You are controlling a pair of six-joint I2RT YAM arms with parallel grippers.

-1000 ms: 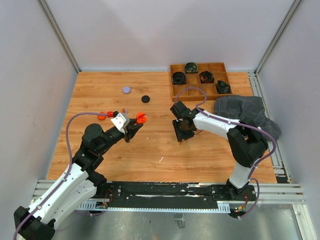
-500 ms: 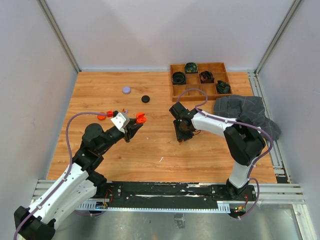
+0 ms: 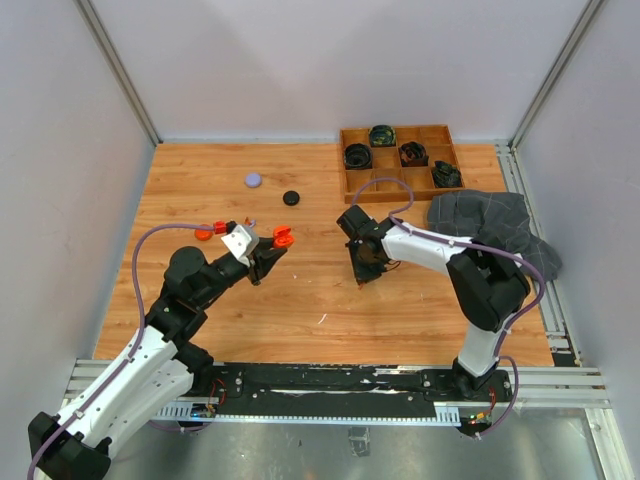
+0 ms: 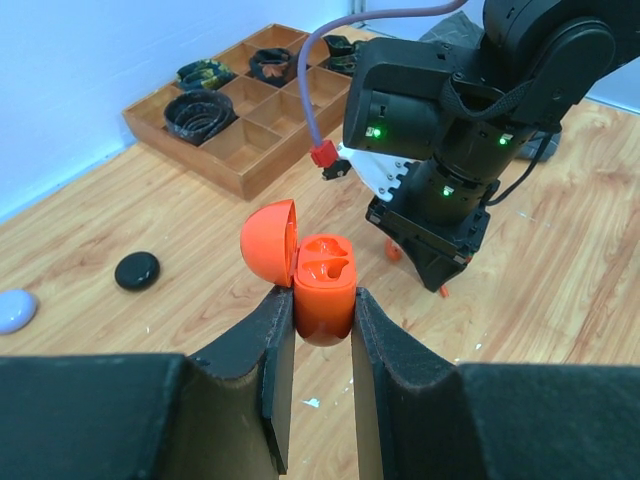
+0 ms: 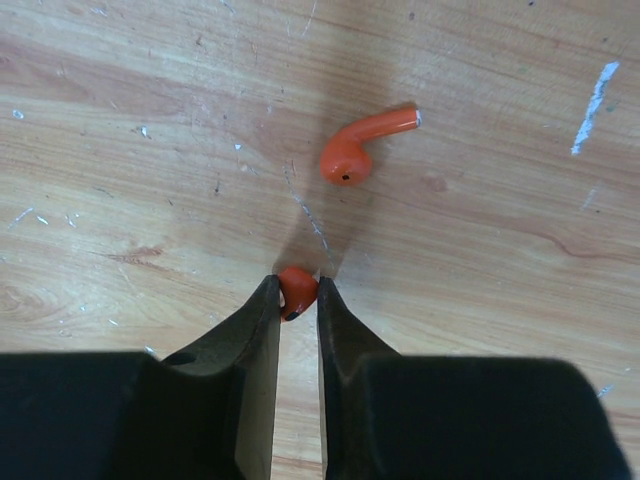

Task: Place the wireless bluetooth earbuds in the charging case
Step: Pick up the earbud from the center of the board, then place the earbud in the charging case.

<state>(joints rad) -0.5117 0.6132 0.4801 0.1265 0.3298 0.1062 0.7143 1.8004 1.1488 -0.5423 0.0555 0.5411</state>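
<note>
I am clamping the open orange charging case (image 4: 326,280) in my left gripper (image 4: 322,318) — both wells empty. Right of that case, my right gripper (image 5: 298,300) is pinching one orange earbud (image 5: 296,289); the other earbud (image 5: 360,150) is lying loose — neither inserted.

- Wooden compartment tray (image 3: 420,186) at far right of the bench (image 3: 200,180); four cells hold dark coiled bundles (image 3: 357,156).
- Grey quilted cloth (image 3: 480,218) just beside the tray.

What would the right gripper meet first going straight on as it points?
Likely the wooden tabletop: the right gripper, shut on an orange earbud, points down at it, tips apparently almost touching.
</note>
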